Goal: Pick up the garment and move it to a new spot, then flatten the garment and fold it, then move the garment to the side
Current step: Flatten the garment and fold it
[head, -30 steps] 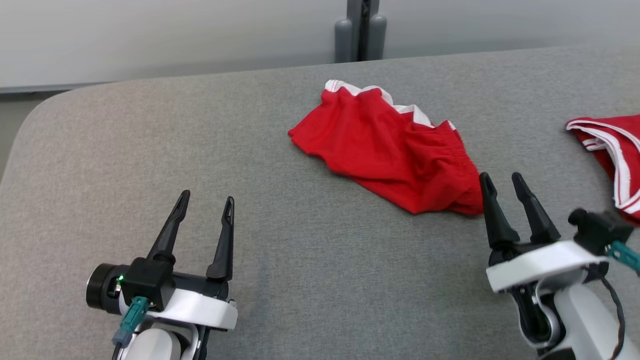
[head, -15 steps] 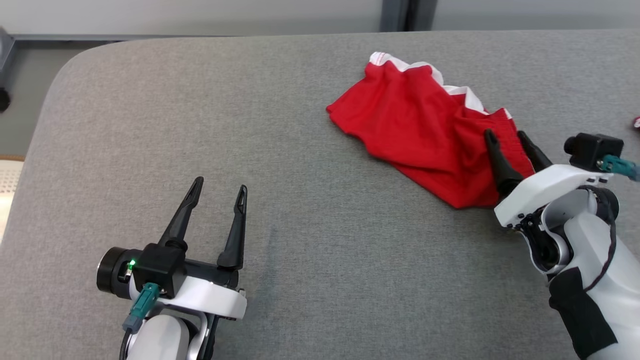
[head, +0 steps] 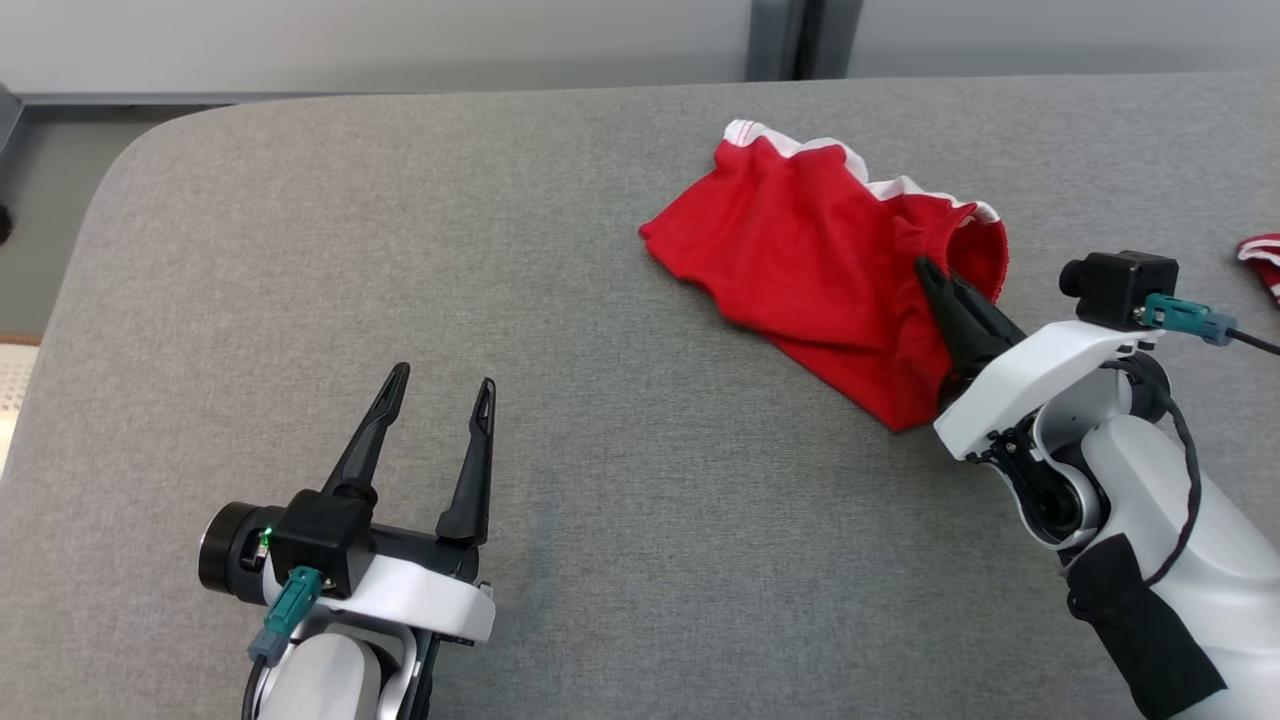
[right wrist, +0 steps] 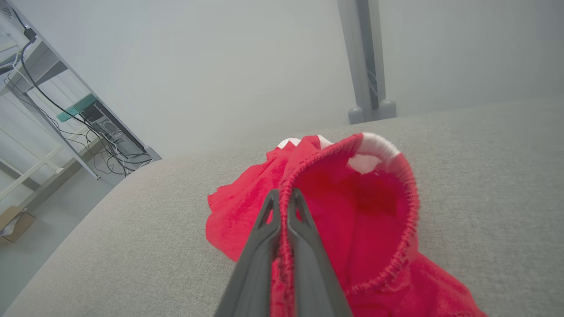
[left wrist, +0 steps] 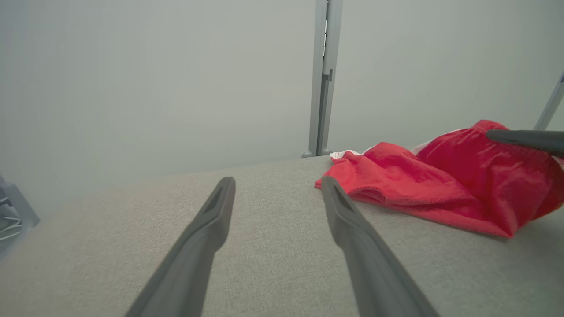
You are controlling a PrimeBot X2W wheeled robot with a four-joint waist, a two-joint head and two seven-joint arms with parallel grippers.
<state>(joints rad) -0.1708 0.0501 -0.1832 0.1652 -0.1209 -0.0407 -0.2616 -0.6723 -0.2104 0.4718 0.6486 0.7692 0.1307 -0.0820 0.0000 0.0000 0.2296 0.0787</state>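
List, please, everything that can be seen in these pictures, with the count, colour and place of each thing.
garment: one, red with white trim, far right part of the table
second garment: one, red with white trim, right edge of the head view
table: one, grey fabric top, under both garments
post: one, grey, behind the table's far edge
rack with a computer and cables: one, pale frame, on the floor beyond the table
left end effector: one, dark fingers, open, over bare table, near left
right end effector: one, dark fingers, shut on the garment's waistband
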